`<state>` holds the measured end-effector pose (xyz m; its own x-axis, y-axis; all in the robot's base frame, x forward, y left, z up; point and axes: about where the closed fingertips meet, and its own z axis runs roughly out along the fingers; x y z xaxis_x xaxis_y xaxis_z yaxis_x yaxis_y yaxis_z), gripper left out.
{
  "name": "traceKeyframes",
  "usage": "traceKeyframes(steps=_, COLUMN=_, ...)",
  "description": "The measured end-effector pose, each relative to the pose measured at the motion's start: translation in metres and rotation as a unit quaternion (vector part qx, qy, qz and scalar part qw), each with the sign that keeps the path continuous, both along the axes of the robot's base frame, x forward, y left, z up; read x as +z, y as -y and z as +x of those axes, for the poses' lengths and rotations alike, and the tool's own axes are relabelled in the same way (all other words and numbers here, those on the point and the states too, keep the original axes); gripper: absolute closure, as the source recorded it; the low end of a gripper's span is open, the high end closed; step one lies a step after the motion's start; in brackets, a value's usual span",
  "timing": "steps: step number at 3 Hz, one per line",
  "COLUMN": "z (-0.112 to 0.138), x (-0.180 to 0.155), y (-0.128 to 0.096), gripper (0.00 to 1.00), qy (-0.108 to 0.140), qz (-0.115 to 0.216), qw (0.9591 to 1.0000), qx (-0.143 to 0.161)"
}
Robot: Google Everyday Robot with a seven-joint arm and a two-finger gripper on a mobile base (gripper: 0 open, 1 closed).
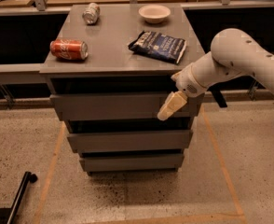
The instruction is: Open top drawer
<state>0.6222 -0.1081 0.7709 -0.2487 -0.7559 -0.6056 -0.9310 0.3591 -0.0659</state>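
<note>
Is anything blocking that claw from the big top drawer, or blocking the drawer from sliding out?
Nothing visible does. The claw hangs at the right end of the top drawer front, with nothing between them. Nothing stands on the floor where the drawer would slide out.

The arm (242, 55) is a smooth, glossy white shell, thick and rounded like a bent tube, with a bulbous dome at its bend and a few tiny dark specks on the casing. It narrows to a stubby white wrist (191, 82) ringed by a faint seam. The gripper (172, 106), just right of the view's centre and at 7 o'clock from the wrist, is pale cream-tan and tapered. A dark strip (218, 97) shows under the arm at 6 o'clock; cable or strap, I cannot tell
</note>
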Motion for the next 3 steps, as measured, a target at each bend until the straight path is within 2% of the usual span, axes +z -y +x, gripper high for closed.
traceKeyframes(steps=1, z=0.0, x=0.0, y=0.0, gripper=0.0, qy=0.0, qz=0.0, qw=1.0, qx=0.0)
traceKeyframes(steps=3, z=0.032, x=-0.028, y=-0.032, gripper=0.0, qy=-0.001, qz=0.013, qw=0.9998, qx=0.017)
